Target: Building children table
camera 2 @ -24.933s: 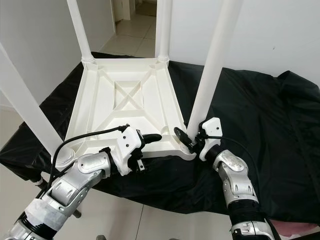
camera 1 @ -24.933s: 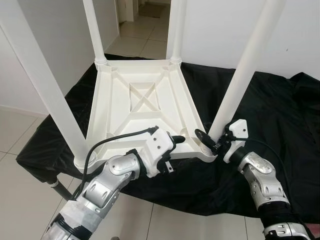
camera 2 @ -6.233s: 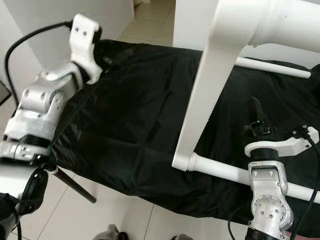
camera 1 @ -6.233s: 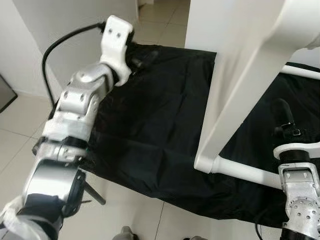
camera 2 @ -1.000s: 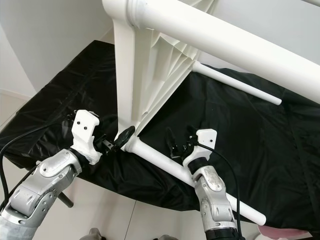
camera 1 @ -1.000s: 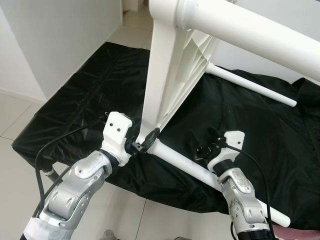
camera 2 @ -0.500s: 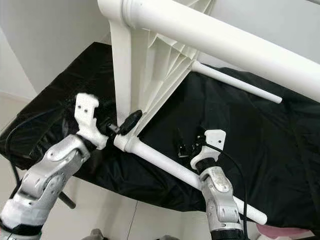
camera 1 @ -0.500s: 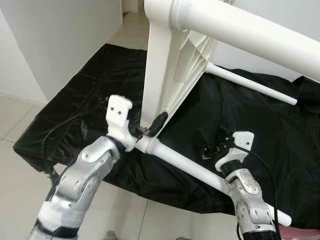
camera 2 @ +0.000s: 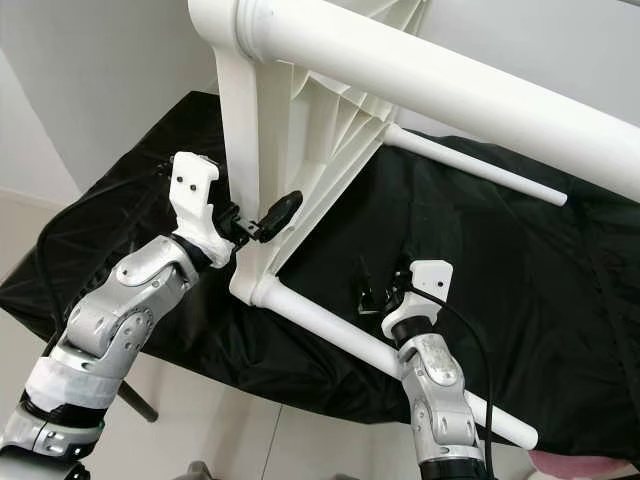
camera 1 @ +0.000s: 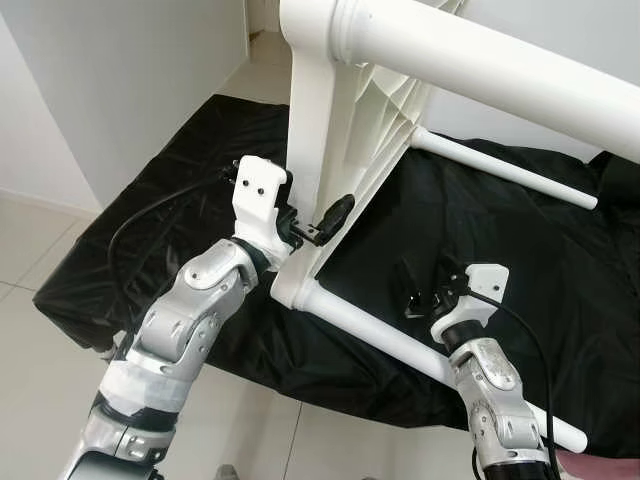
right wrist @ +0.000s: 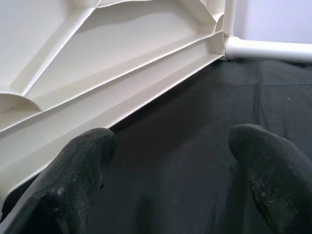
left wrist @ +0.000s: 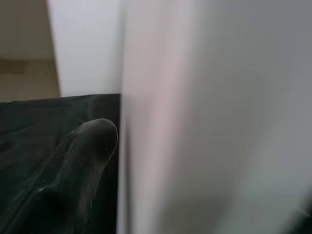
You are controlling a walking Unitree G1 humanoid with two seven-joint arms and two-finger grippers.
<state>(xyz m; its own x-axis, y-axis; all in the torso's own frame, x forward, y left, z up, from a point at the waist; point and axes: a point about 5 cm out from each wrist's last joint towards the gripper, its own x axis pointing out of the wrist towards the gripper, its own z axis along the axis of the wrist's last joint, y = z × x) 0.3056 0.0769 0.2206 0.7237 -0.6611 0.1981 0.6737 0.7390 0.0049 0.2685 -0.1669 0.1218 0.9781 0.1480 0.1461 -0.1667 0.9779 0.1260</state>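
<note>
Even, bright indoor light filled the head views, sharp throughout. Close beside the left gripper's finger (left wrist: pixel 83 161), the white table (left wrist: pixel 204 122) was a blurred, unfocused mass; the black cloth (right wrist: pixel 195 146) stayed dim.

Two head views looking forward and down from close above, both sharing the tipped white table (camera 1: pixel 340 150) on the black cloth (camera 1: pixel 180 200), left wrist view pressed against the table's edge, right wrist view low over the cloth facing the table's underside

White table (camera 1: pixel 350 130) tipped on its side
</note>
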